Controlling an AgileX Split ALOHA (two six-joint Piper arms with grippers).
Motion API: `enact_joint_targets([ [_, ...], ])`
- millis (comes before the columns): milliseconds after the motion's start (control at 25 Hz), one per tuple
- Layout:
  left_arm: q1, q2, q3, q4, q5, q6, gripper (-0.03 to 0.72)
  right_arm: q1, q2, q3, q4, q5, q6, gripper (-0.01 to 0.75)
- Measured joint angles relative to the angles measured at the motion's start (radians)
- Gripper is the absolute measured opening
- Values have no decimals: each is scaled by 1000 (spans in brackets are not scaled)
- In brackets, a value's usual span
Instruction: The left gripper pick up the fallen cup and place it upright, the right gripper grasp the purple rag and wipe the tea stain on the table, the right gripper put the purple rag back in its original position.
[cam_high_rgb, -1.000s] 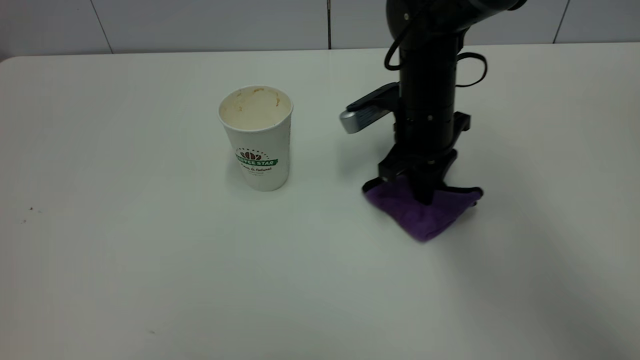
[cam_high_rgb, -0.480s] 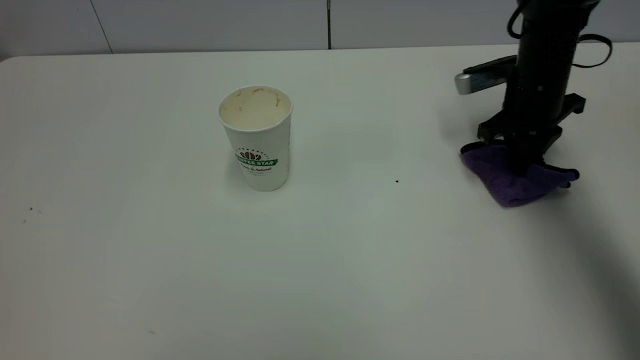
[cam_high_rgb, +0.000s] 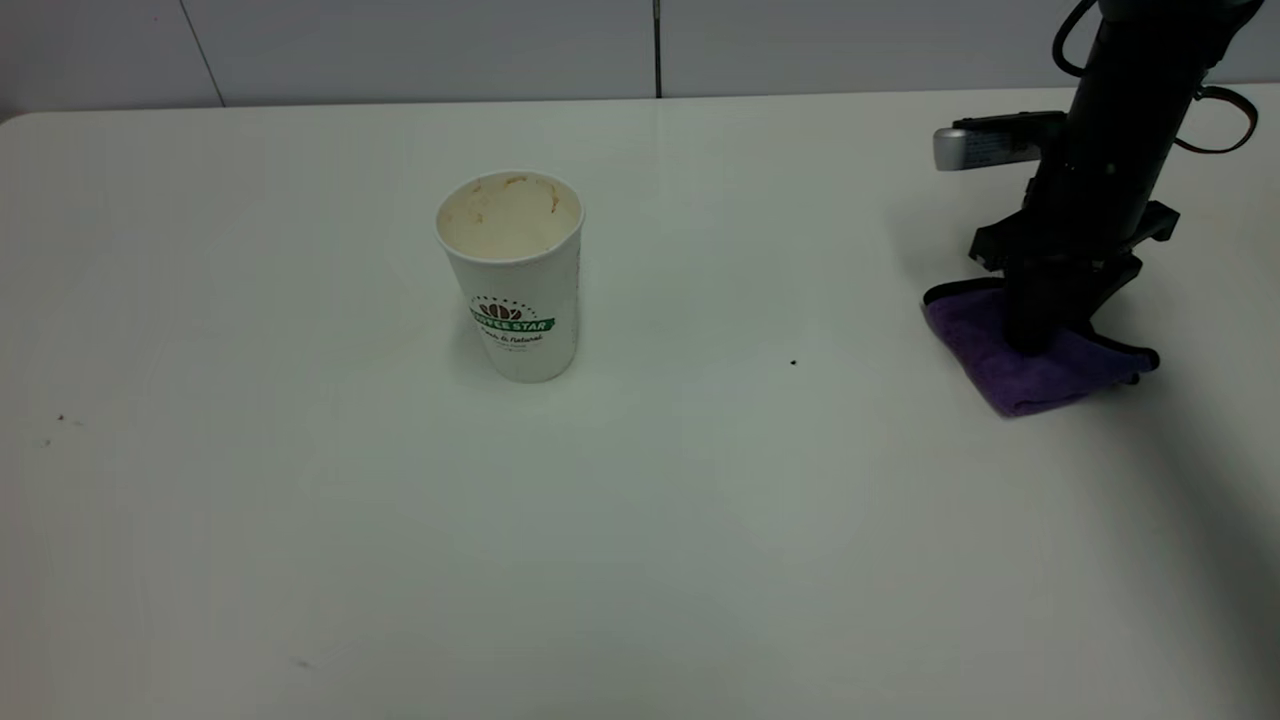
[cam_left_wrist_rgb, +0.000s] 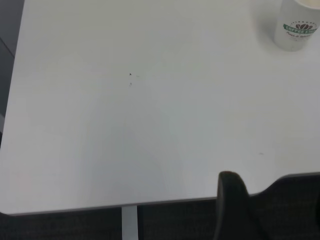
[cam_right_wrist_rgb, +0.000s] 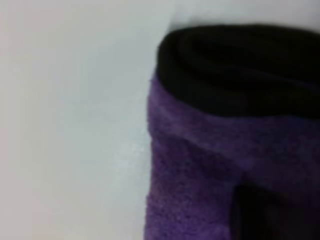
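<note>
Near the right edge of the tabletop (cam_high_rgb: 300, 540), toward its far side, the right gripper (cam_high_rgb: 1030, 335) stands almost upright with its tip pressed down into the purple rag (cam_high_rgb: 1035, 372). Its jaws are opening to let go of the cloth, and the rag lies bunched and flattened on the white surface beneath them, a dark edge of the fabric curling along the side nearest the far edge. A grey wrist camera (cam_high_rgb: 985, 145) juts from the black arm above the rag. From the right wrist view the rag (cam_right_wrist_rgb: 200, 170) fills most of the sight, purple pile below and a black rolled hem above, with bare tabletop beside it.

Left of the tabletop's middle, well apart from the rag, the cup (cam_high_rgb: 512, 275) stands upright with its mouth open to the ceiling. It is a white paper cup with a green band of lettering on its wall and brownish streaks inside the rim. A small dark speck (cam_high_rgb: 794, 363) sits on the tabletop between cup and rag, and a few fainter specks (cam_high_rgb: 60, 418) lie near the left edge.

The left gripper (cam_left_wrist_rgb: 235, 205) shows only as a dark rounded part in the left wrist view, beyond the tabletop's edge; whether its jaws are open or closed I cannot tell. The cup (cam_left_wrist_rgb: 296, 29) appears far off in that view.
</note>
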Motion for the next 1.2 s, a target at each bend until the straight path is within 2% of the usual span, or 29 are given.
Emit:
enact_joint_targets([
  [120, 0, 0, 0, 0, 0, -1, 427, 1, -24, 7, 20, 9, -24, 459],
  [240, 0, 0, 0, 0, 0, -1, 427, 3, -91, 10, 28, 34, -35, 511],
  [560, 0, 0, 0, 0, 0, -1, 427, 3, -368, 11, 47, 196, -41, 499],
  [760, 0, 0, 0, 0, 0, -1, 427, 3, -580, 11, 46, 254, -33, 494],
  [920, 0, 0, 0, 0, 0, -1, 427, 3, -736, 32, 46, 268, 53, 492],
  [1080, 0, 0, 0, 0, 0, -1, 427, 3, -898, 101, 43, 274, 139, 490],
  [1200, 0, 0, 0, 0, 0, -1, 427, 3, -1044, 207, 40, 279, 160, 490],
])
